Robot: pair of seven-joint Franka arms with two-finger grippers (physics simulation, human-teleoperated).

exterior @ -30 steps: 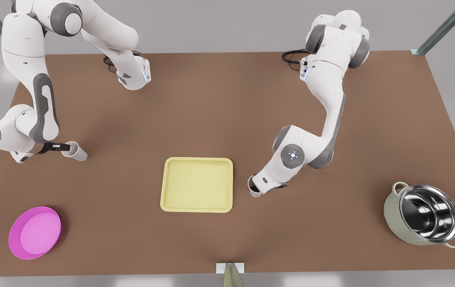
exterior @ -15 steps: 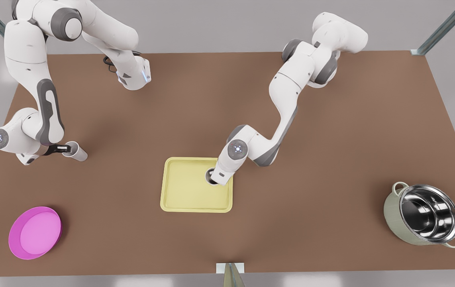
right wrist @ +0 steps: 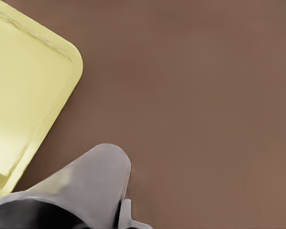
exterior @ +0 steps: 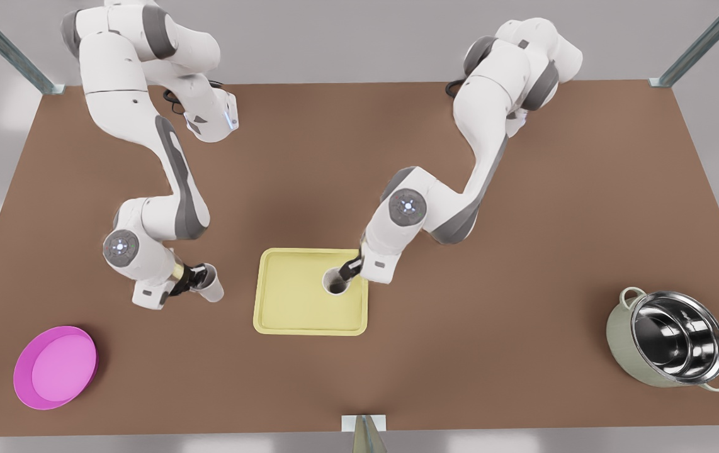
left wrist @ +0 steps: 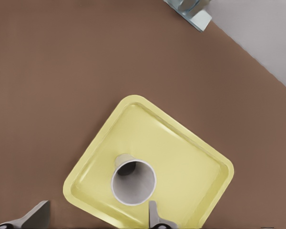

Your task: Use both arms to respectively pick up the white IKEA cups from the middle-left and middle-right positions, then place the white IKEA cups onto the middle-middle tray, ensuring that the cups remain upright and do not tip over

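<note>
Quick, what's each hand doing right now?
Left hand: open, next to the cup standing on the tray.
Right hand: closed on the other cup, beside the tray.

The tray [exterior: 284,296] looks like smooth matt plastic, as does the pink dish [exterior: 54,368]. The pot [exterior: 671,343] has a glossy mirror-like steel lining, and the brown table [exterior: 586,207] is matt.

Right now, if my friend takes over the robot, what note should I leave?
Left gripper: open, over the first cup, which stands upright on the tray.
Right gripper: shut on the second cup, beside the tray on the front view's left.
Done: one cup placed.
Left to do: carry the second cup onto the tray, set it upright, let go.
</note>
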